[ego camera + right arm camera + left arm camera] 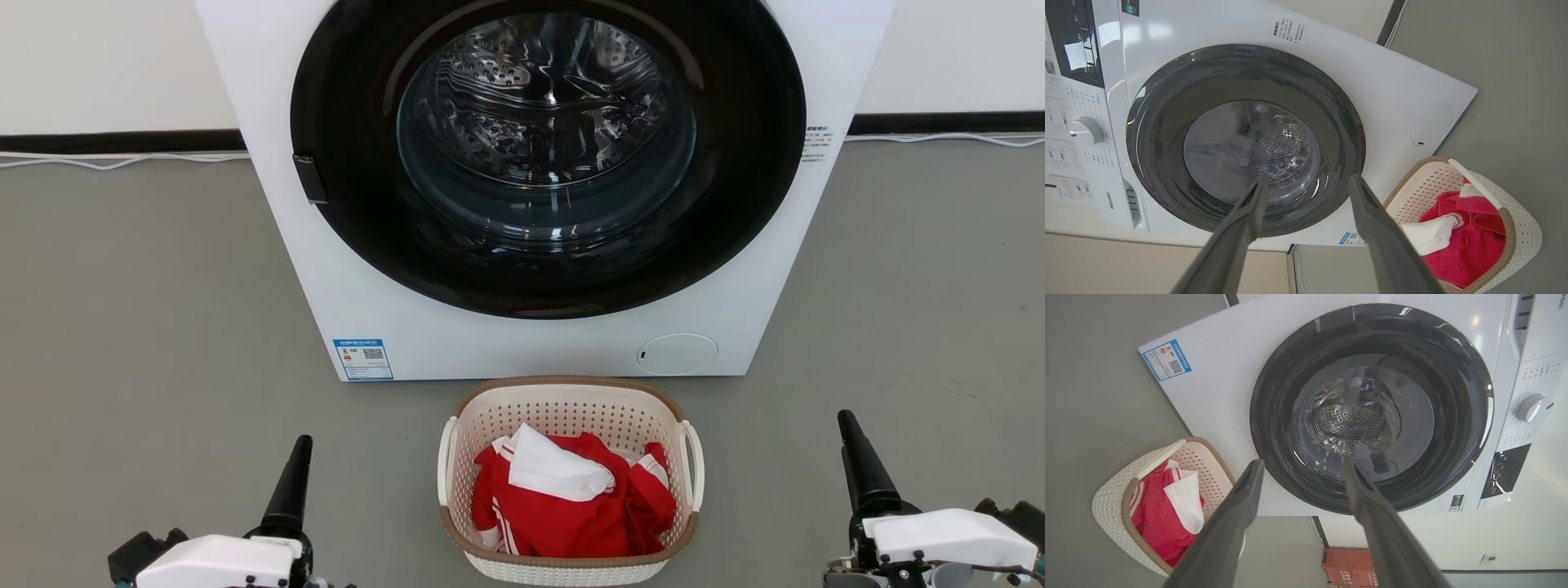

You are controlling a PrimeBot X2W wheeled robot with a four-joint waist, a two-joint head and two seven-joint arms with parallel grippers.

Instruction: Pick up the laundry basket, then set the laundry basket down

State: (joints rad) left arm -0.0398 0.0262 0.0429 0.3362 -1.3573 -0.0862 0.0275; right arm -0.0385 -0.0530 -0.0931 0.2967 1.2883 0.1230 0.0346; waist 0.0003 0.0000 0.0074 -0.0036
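Grey floor [122,310] beneath laundry basket [563,573], washing machine [326,310]

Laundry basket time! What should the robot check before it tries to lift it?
1. Left end effector open: ok, fingers apart, nothing held.
2. Right end effector open: ok, nothing held.
3. Laundry basket upright on the floor: ok.
4. Both handles uncovered: ok, the left handle and right handle are free of clothes.
5. Clothes inside the rim: ok, the red and white clothes sit low.
6. End effectors at the handles: not ok, both are off to the sides, apart from the basket.
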